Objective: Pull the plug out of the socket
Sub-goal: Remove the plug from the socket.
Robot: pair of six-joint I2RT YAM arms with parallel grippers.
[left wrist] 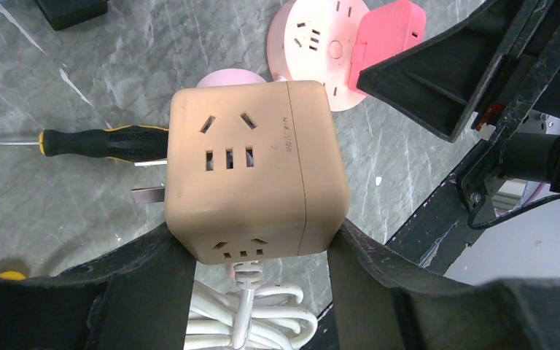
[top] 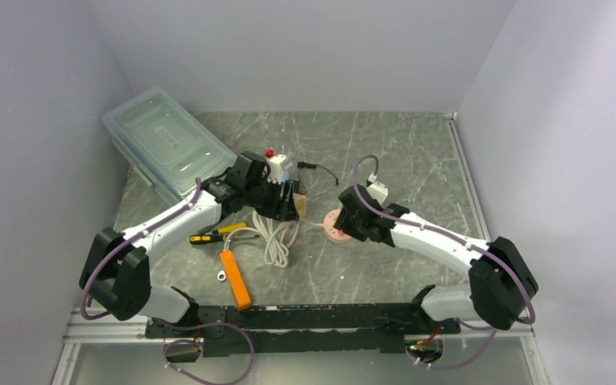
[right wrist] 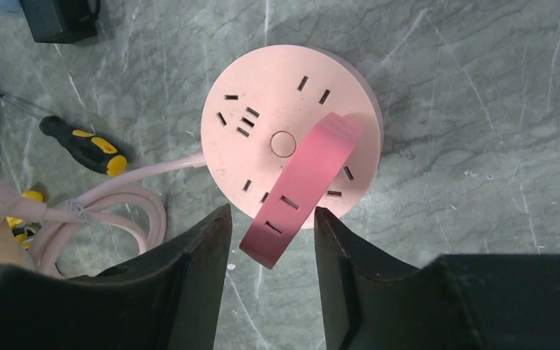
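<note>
My left gripper is clamped on the tan cube socket, near the round pink socket. My right gripper sits over that round socket, fingers straddling its raised pink strap. They do not pinch it yet. A screwdriver lies near the round socket.

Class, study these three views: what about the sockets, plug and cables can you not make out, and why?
1. Left wrist view: the cube socket, clamped by the left gripper, hides all but one metal blade of whatever lies behind it.
2. Left wrist view: the white cable runs off the bottom edge.
3. Right wrist view: whether the pink slotted piece touches the right gripper cannot be told.
</note>
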